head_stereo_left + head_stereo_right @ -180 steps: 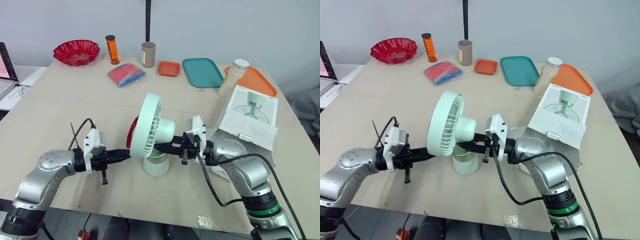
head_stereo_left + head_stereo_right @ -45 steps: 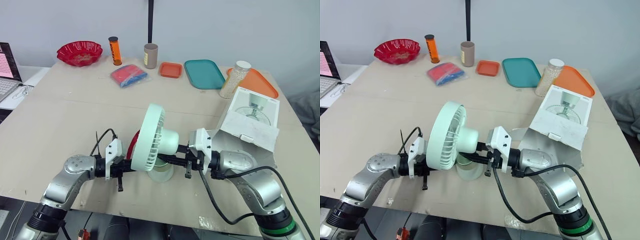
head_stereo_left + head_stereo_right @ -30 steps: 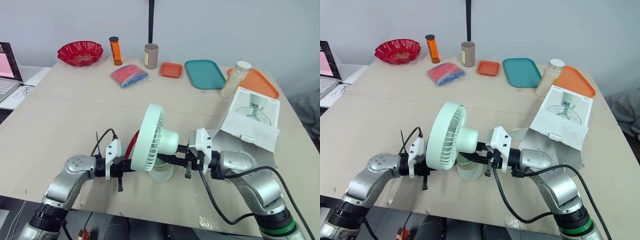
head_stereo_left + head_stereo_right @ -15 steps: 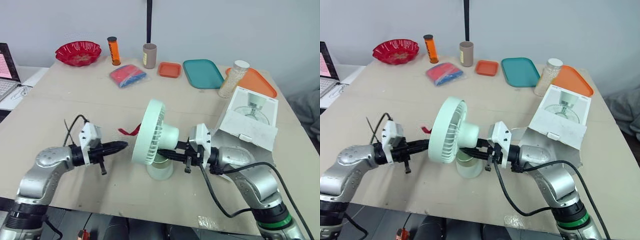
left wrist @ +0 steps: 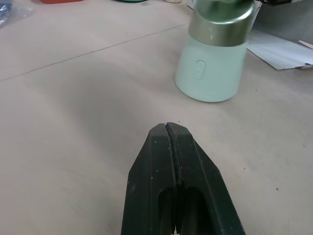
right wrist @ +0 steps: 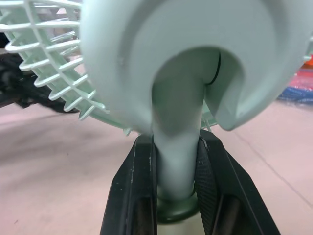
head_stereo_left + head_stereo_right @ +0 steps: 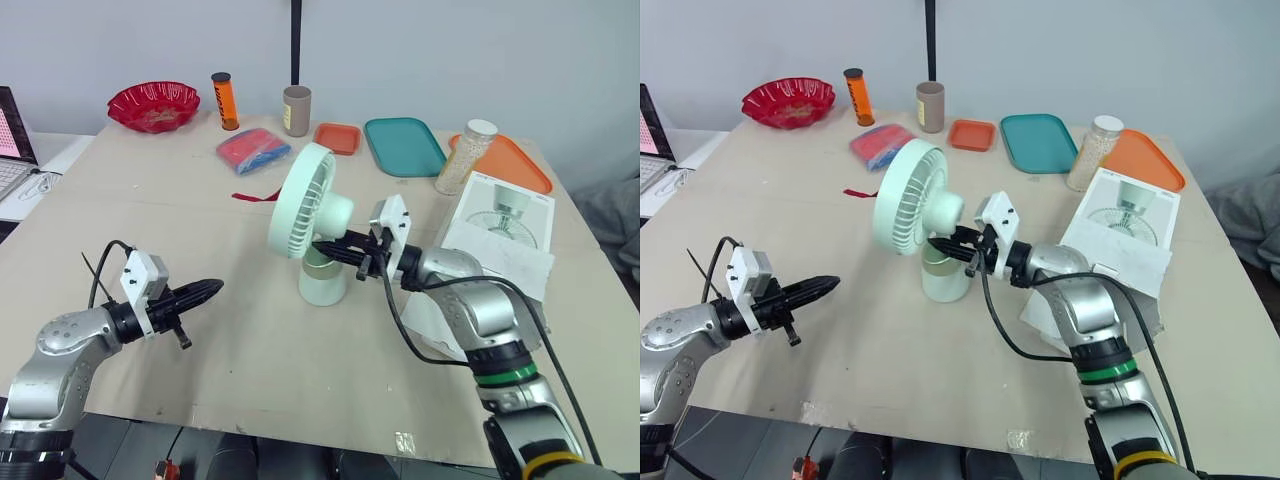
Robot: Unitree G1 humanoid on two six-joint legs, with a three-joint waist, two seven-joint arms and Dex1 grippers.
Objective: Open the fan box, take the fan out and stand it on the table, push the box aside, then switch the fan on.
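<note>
At the far left edge a laptop (image 7: 6, 140) showed, with a red bowl (image 7: 155, 103) on the table's (image 7: 260, 380) back corner beside it. Nearer the front, the left gripper (image 7: 212, 287) hovered low over the bare tabletop, its fingers (image 5: 151, 161) pressed flat together on nothing, pointing toward the fan and well apart from it. Behind stood an orange tube (image 7: 222, 99), then a red-and-blue packet (image 7: 255, 150) with a thin red strip (image 7: 253, 195) lying in front of it, and a brown cup (image 7: 295, 110).

The pale green fan (image 7: 308, 213) stood upright on its round base (image 7: 322, 285) near the table's middle, its grille facing the robot's left. In the left wrist view an oval button (image 5: 198, 70) showed on the side of the base. The right gripper (image 7: 336, 245) was clamped on the fan's neck (image 6: 176, 161), one black finger on each side, just under the motor housing.

Further right along the back lay a small orange tray (image 7: 337, 138), a teal tray (image 7: 405, 146), a jar of white grains (image 7: 465, 156) and a larger orange tray (image 7: 512, 162). The white fan box (image 7: 505, 235), a fan pictured on its upper face, sat right of the fan, behind the right arm.
</note>
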